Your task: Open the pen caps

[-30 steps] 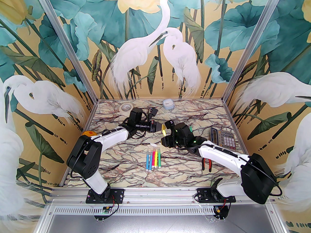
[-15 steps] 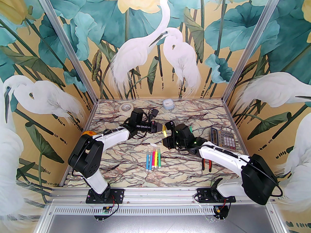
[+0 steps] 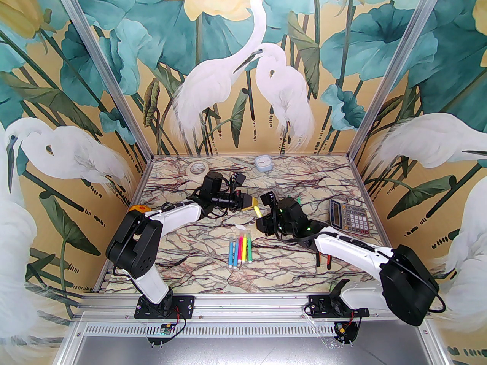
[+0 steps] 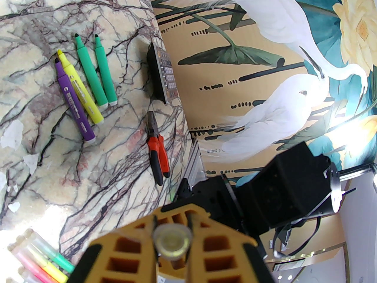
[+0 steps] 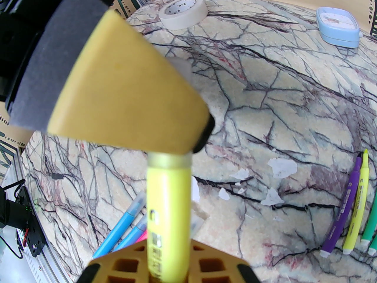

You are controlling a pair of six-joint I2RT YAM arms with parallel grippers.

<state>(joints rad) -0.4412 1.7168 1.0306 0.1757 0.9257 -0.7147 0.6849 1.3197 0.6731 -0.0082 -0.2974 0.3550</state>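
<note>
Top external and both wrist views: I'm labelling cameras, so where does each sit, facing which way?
Top external: above and behind the bases, facing down and forward over the table; left arm and right arm show.
Left wrist: on the left arm, facing rightward past the left gripper, shut on the pen cap, to the pliers.
Right wrist: on the right arm, facing the tape roll along the right gripper and its yellow marker.
Shared: wrist views both show uncapped markers.

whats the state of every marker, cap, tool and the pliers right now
yellow marker, capped, held aloft
its cap, seated, pinched
left tool, shut on the cap
right tool, shut on the yellow marker
five row markers, capped, lying flat
four side markers, uncapped, lying flat
pliers, closed
</note>
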